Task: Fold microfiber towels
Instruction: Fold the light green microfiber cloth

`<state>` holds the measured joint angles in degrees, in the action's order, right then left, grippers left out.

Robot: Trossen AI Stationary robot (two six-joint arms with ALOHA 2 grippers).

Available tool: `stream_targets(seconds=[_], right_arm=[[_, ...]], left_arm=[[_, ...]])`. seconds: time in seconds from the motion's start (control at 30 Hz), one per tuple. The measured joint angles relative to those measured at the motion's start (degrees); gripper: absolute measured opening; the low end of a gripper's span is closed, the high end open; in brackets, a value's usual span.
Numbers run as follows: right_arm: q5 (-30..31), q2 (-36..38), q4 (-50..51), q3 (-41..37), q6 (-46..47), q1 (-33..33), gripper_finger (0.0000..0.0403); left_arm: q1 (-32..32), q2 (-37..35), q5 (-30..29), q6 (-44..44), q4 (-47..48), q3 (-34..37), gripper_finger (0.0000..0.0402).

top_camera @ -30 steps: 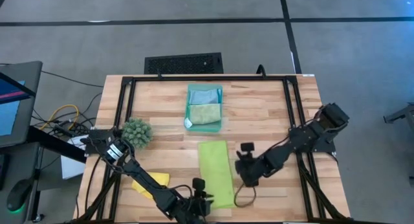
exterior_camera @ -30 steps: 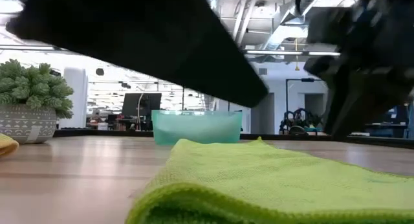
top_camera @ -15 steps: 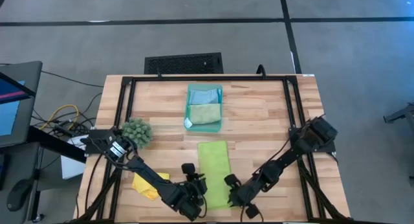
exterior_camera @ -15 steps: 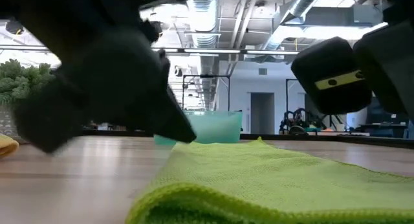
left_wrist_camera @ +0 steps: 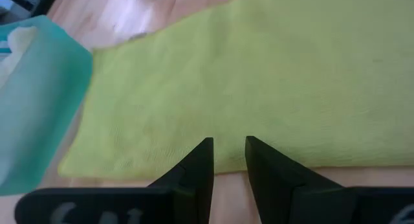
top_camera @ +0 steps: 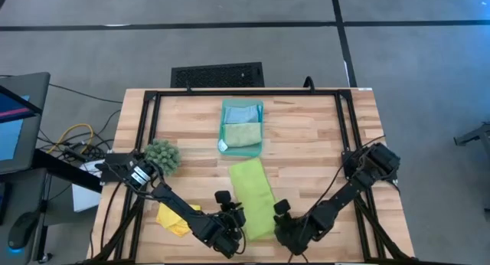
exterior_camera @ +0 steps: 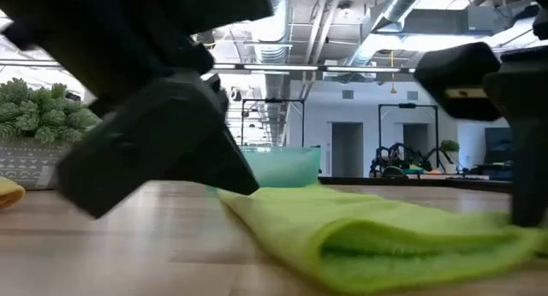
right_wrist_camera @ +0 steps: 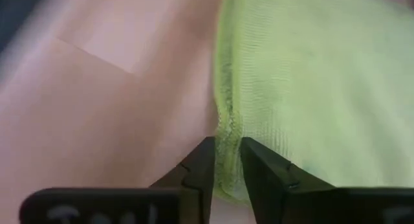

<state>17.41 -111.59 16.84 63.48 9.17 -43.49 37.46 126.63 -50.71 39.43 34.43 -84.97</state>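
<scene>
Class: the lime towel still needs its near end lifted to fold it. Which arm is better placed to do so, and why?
Probably the right: the right gripper straddles the lime towel's edge, while the left gripper is just short of it.

Even, bright overhead light falls on the worktop (top_camera: 306,135), with soft shadows. Ceiling strip lights (exterior_camera: 257,67) glare in the low view, where the near dark arms blur. The right wrist view is smeared and unfocused.
</scene>
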Motion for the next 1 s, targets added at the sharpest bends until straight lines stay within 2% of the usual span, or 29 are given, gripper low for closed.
stream_targets(seconds=[0.1, 0.27, 0.5, 0.77, 1.0], right_arm=[[6.3, -0.1, 3.7, 0.3, 2.5, -1.6, 0.009], [2.3, 1.6, 8.5, 2.2, 3.2, -4.4, 0.0077], [4.7, 5.1, 10.4, 1.9, 9.3, -5.5, 0.0076], [5.4, 0.1, 10.3, 1.9, 8.1, -4.7, 0.0113], [6.3, 0.6, 11.2, 1.9, 8.4, -4.2, 0.0124]], left_arm=[[-0.7, 0.0, -0.1, -0.9, -0.7, 0.0, 0.0082], [-0.9, 0.0, -0.1, -1.7, -1.0, 0.0, 0.0082], [-0.9, 0.0, -0.1, -2.8, -1.0, 0.0, 0.0082], [-1.4, 0.0, -0.6, -5.8, -1.5, 0.0, 0.0082], [-2.5, 0.0, -0.6, -6.8, -1.5, 0.0, 0.0082]])
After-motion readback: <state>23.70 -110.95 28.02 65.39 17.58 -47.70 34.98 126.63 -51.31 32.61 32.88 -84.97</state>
